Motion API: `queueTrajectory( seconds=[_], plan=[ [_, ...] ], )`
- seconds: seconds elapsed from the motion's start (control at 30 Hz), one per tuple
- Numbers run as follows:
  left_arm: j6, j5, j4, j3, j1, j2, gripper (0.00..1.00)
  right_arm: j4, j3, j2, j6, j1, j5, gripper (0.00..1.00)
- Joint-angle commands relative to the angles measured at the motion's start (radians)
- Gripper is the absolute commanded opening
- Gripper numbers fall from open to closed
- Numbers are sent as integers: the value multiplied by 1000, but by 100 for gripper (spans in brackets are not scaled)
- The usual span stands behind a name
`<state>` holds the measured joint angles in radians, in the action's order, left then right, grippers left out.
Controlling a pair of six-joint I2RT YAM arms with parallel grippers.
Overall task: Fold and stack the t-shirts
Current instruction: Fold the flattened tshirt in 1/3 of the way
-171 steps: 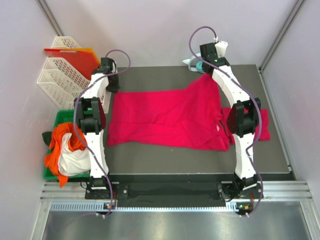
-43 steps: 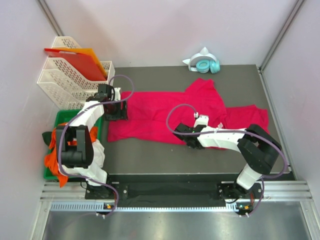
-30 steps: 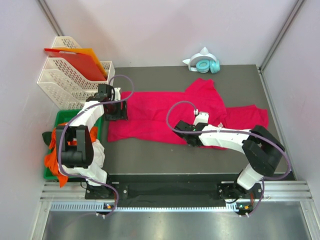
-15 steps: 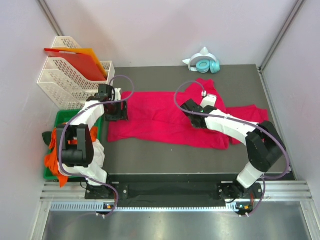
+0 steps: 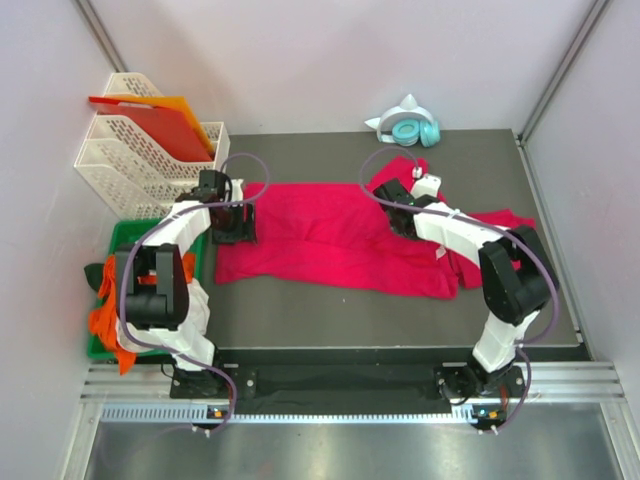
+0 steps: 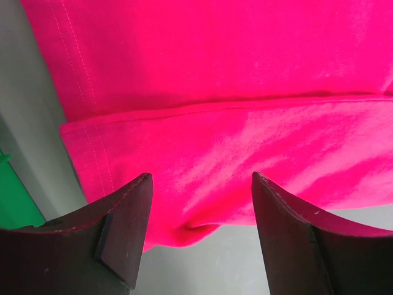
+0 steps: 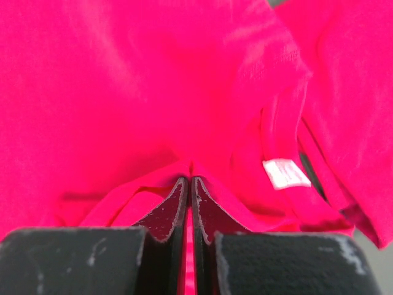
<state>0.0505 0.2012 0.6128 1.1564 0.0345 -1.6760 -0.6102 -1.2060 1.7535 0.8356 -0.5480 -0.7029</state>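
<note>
A crimson-pink t-shirt (image 5: 320,235) lies spread across the dark table, and part of it sticks out at the right. My left gripper (image 5: 238,225) hovers open over the shirt's left edge. In the left wrist view the shirt's hemmed corner (image 6: 202,153) lies between the spread fingers (image 6: 123,227), untouched by them. Toward the shirt's back right, my right gripper (image 5: 397,215) is shut on a raised fold of it. The right wrist view has the gripper (image 7: 188,181) pinching that fold, with a white neck label (image 7: 285,173) just to its right.
White stacked file trays (image 5: 125,160) holding red-orange sheets (image 5: 150,120) stand at the back left. A green bin (image 5: 125,240) with orange and white cloth (image 5: 135,300) sits beside the left arm. Teal headphones (image 5: 410,130) lie at the back edge.
My right gripper has moved from the shirt's near middle toward the back right, pulling pinched fabric with it. The left gripper has stayed open in place.
</note>
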Motion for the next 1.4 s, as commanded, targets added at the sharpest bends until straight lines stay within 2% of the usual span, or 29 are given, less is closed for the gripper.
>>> queueTrajectory(
  seconds=[0.0, 0.3, 0.83, 0.97, 1.0, 1.07, 1.1, 1.13, 1.17, 1.2, 1.27, 1.37],
  plan=[
    [2, -8, -8, 25, -2, -10, 70, 64, -85, 27, -52, 43, 2, 0],
    [2, -14, -1, 48, -2, -45, 69, 47, -202, 136, -84, 109, 20, 0],
    [6, -19, 2, 66, -2, -90, 68, 46, -193, 190, -44, 203, 31, 0],
    [6, -17, 2, 63, -2, -91, 68, 76, -188, 209, -84, 209, 51, 0],
    [5, -14, 1, 63, -2, -90, 68, 99, -184, 207, -90, 206, 60, 2],
    [2, -13, 1, 63, -2, -85, 69, 157, -149, 177, -127, 206, 83, 15],
    [2, -13, -2, 62, -2, -76, 71, 202, -138, 158, -135, 197, 88, 28],
    [0, -10, -5, 60, -2, -70, 72, 225, -130, 121, -145, 194, 92, 36],
    [-1, -6, -11, 62, -2, -64, 72, 242, -132, 104, -165, 191, 95, 50],
    [-1, -5, -15, 63, -2, -51, 73, 236, -147, 95, -170, 188, 95, 56],
    [-3, 9, -13, 77, -2, -47, 75, 201, -226, 84, -181, 188, 91, 66],
    [2, 13, -5, 109, -2, -59, 75, 158, -312, 70, -207, 188, 74, 70]
  ],
)
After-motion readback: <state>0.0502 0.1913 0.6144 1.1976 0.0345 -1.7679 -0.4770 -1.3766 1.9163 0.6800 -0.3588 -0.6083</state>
